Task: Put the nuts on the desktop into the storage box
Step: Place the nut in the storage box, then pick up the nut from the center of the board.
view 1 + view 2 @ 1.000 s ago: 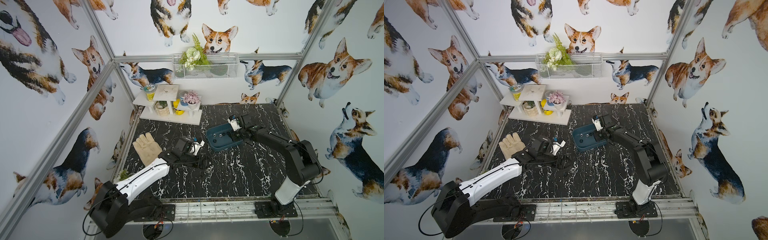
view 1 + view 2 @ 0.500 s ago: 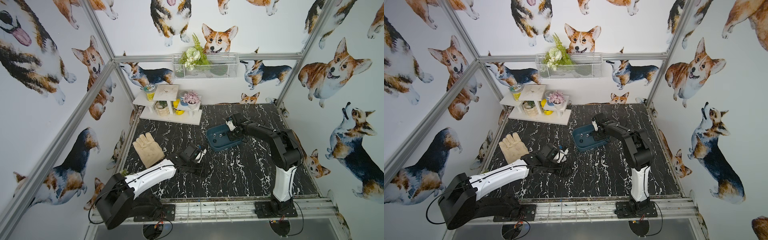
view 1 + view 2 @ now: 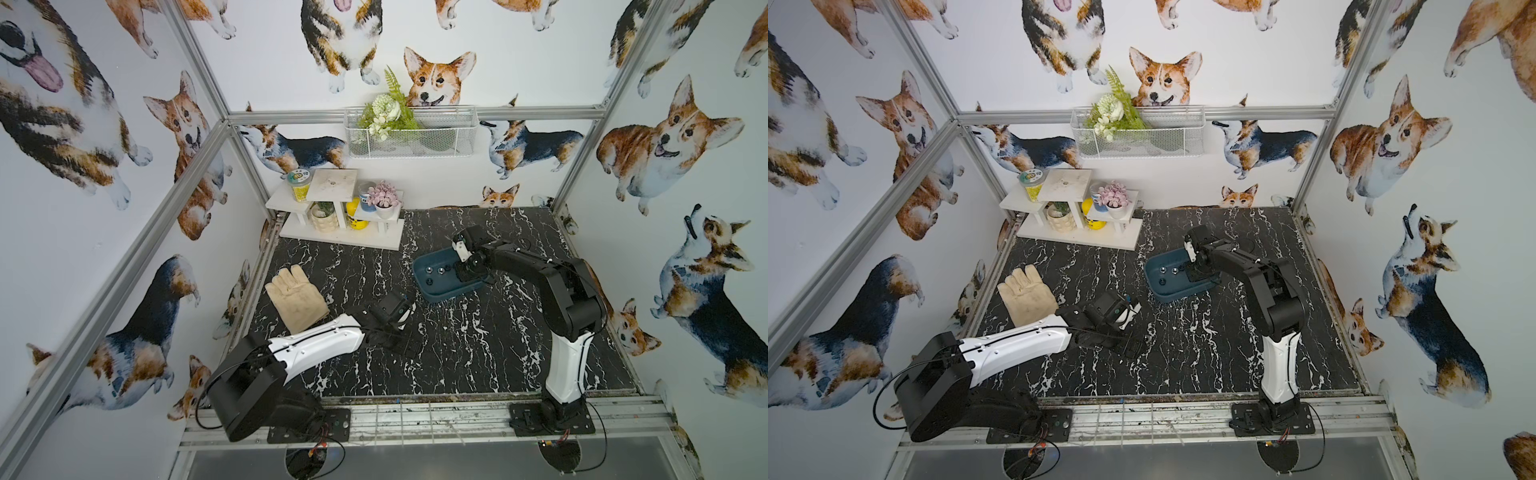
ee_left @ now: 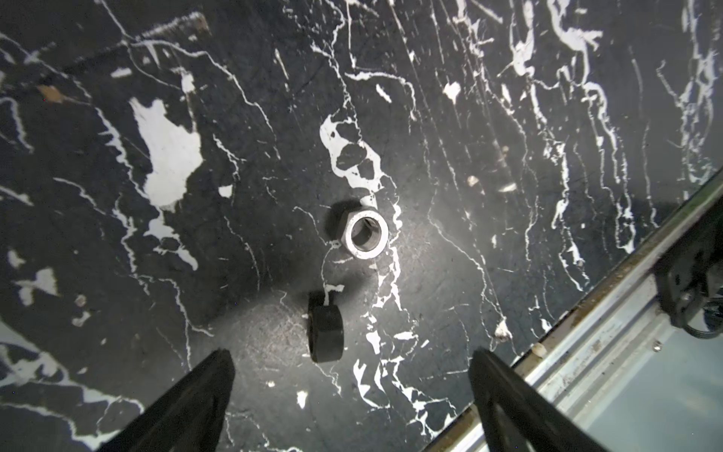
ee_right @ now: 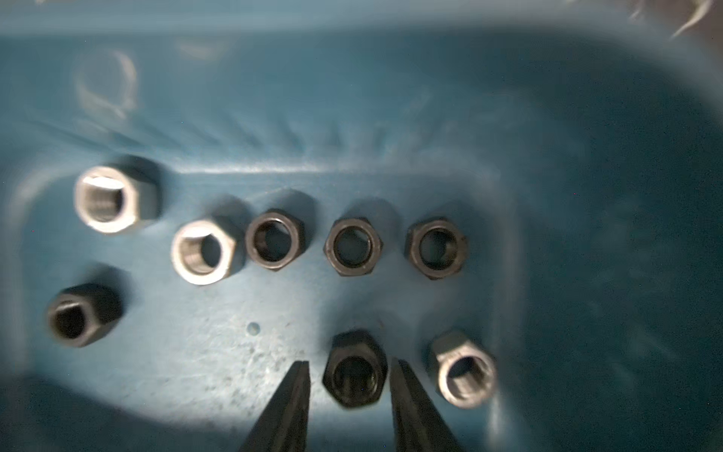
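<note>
Black marble table (image 3: 457, 353) carried a silver nut (image 4: 365, 235) lying flat and a black nut (image 4: 324, 336) on edge, both under the left hand (image 4: 352, 354), newly arrived, spread wide, touching nothing. Rightward, the right hand (image 5: 348, 366) had just parted slightly, leaving its dark nut (image 5: 352, 346) in the box (image 5: 587, 176) among seven others; two pickups probably remained.

Left arm (image 3: 316, 345) stretches low, left pincer (image 4: 352, 366) spread wide; right arm (image 3: 523, 257) arches over, right pincer (image 5: 349, 366) narrowly parted.
</note>
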Action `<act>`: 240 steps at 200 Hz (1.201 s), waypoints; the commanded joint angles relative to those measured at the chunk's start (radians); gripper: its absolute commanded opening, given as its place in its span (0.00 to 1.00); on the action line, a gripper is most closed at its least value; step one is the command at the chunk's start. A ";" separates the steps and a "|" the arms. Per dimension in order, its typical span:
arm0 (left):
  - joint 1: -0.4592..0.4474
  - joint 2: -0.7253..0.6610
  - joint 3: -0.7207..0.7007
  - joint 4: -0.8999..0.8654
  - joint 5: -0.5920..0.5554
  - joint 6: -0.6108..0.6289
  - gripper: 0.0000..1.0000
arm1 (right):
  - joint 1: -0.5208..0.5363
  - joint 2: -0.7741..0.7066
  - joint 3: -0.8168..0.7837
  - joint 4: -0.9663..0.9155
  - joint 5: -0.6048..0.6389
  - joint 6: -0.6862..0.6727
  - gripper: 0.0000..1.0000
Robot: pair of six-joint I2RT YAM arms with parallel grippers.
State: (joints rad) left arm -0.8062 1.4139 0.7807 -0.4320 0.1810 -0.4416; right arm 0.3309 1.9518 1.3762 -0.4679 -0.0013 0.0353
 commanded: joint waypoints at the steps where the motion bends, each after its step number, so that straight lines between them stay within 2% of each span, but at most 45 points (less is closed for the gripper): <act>1: -0.012 0.019 0.013 -0.015 -0.054 0.003 1.00 | 0.000 -0.057 0.001 -0.012 0.001 0.002 0.44; 44: -0.017 0.051 0.020 -0.004 -0.130 -0.022 0.99 | -0.001 -0.190 -0.006 -0.036 0.007 -0.009 0.54; 92: -0.017 0.110 0.018 0.015 -0.149 -0.038 0.86 | 0.002 -0.389 -0.082 -0.023 -0.012 -0.013 0.57; 127: -0.017 0.143 0.028 0.026 -0.130 -0.037 0.71 | 0.016 -0.545 -0.199 0.028 -0.043 -0.017 0.58; 144: -0.022 0.159 0.038 0.013 -0.114 -0.040 0.61 | 0.019 -0.605 -0.250 0.047 -0.052 -0.015 0.58; 158: -0.033 0.169 0.055 -0.018 -0.104 -0.036 0.57 | 0.020 -0.641 -0.282 0.055 -0.054 -0.014 0.58; 176: -0.053 0.163 0.063 -0.045 -0.116 -0.036 0.50 | 0.020 -0.665 -0.304 0.056 -0.054 -0.015 0.58; 200: -0.061 0.166 0.061 -0.049 -0.126 -0.040 0.34 | 0.020 -0.683 -0.331 0.070 -0.057 -0.009 0.57; 240: -0.062 0.180 0.077 -0.082 -0.140 -0.042 0.22 | 0.025 -0.698 -0.360 0.102 -0.078 -0.001 0.55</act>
State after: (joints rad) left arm -0.8665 1.5944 0.8444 -0.4816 0.0566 -0.4789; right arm 0.3515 1.2671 1.0283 -0.4217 -0.0597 0.0200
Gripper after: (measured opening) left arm 0.257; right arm 0.558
